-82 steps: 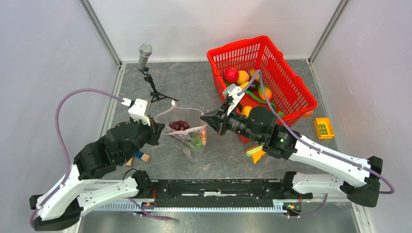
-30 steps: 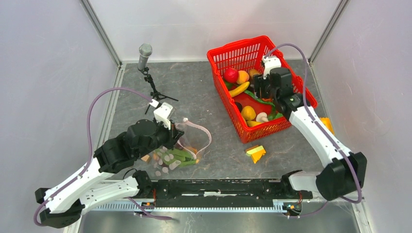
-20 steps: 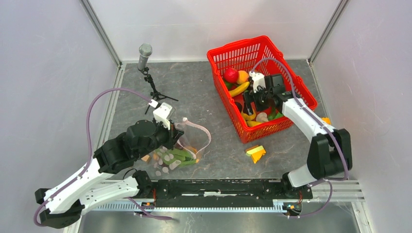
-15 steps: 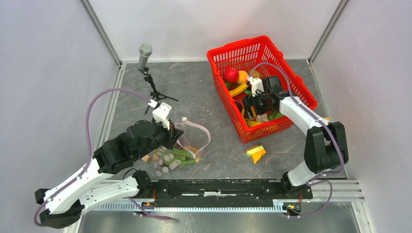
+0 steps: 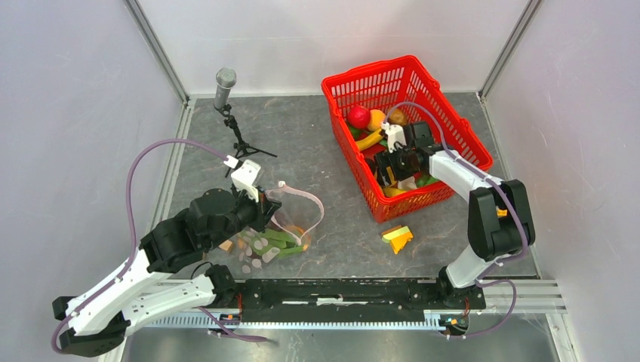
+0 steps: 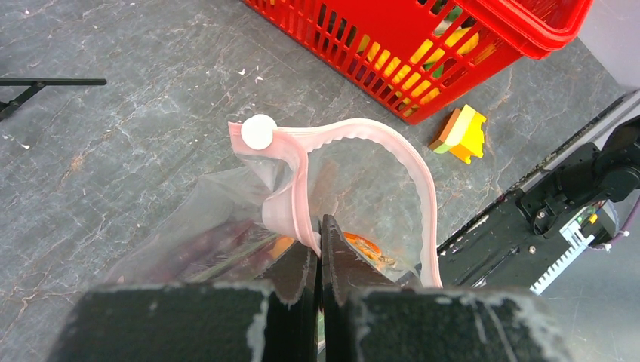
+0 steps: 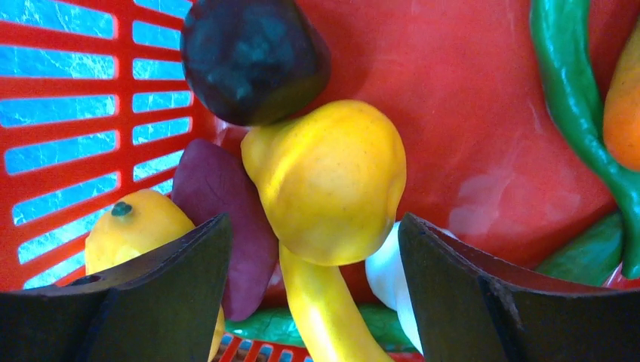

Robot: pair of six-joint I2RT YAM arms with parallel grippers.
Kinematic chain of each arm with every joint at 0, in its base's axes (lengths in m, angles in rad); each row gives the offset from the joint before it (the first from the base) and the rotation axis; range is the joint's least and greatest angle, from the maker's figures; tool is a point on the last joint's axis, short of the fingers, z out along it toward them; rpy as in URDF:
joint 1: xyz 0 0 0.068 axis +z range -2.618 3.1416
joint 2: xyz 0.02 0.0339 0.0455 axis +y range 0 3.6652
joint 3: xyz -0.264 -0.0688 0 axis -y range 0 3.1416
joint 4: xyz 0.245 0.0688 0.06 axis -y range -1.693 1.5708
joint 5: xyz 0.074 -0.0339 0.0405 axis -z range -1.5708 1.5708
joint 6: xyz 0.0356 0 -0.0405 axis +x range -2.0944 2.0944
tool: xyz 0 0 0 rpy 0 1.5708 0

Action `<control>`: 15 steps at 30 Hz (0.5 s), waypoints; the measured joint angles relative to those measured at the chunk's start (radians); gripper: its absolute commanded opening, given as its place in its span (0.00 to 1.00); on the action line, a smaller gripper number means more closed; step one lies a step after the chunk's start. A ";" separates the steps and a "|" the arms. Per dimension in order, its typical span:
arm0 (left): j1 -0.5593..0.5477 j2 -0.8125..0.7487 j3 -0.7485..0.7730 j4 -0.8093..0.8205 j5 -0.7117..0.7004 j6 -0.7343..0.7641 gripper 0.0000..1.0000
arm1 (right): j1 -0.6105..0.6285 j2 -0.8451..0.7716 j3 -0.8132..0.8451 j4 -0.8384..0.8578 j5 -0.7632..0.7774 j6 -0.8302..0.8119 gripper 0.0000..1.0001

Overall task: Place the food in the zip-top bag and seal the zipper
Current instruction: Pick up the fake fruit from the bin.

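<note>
The clear dotted zip-top bag [image 5: 266, 245] lies on the table with green and orange food [image 5: 283, 240] inside. My left gripper [image 6: 320, 235] is shut on the pink zipper [image 6: 411, 173] strip at the near side of the mouth, which gapes open; a white slider [image 6: 259, 132] sits at its end. My right gripper [image 7: 313, 226] is down inside the red basket [image 5: 445, 113], open, its jaws either side of a yellow pear-shaped piece [image 7: 328, 177]. Around it lie a dark purple piece [image 7: 253, 53], a lemon [image 7: 128, 226], a banana [image 7: 328, 309] and a green pepper [image 7: 573, 90].
A microphone on a small stand [image 5: 225, 79] is at the back left. A yellow and orange block [image 5: 398, 237] lies in front of the basket. Small blocks [image 5: 224, 245] sit under my left arm. The black rail [image 5: 340, 290] runs along the near edge.
My right arm has swung down from beside the bag into the basket, with its jaws open. My left gripper has kept its hold on the bag and shifted slightly.
</note>
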 measured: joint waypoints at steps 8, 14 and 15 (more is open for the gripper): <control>0.000 -0.006 -0.006 0.001 0.000 0.000 0.02 | 0.000 0.033 -0.013 0.062 0.001 0.010 0.85; 0.000 -0.014 -0.009 0.001 0.000 0.000 0.02 | 0.000 0.037 -0.018 0.062 0.009 0.013 0.61; 0.000 -0.014 -0.009 0.001 0.000 0.000 0.02 | 0.000 0.037 -0.018 0.064 0.010 0.012 0.58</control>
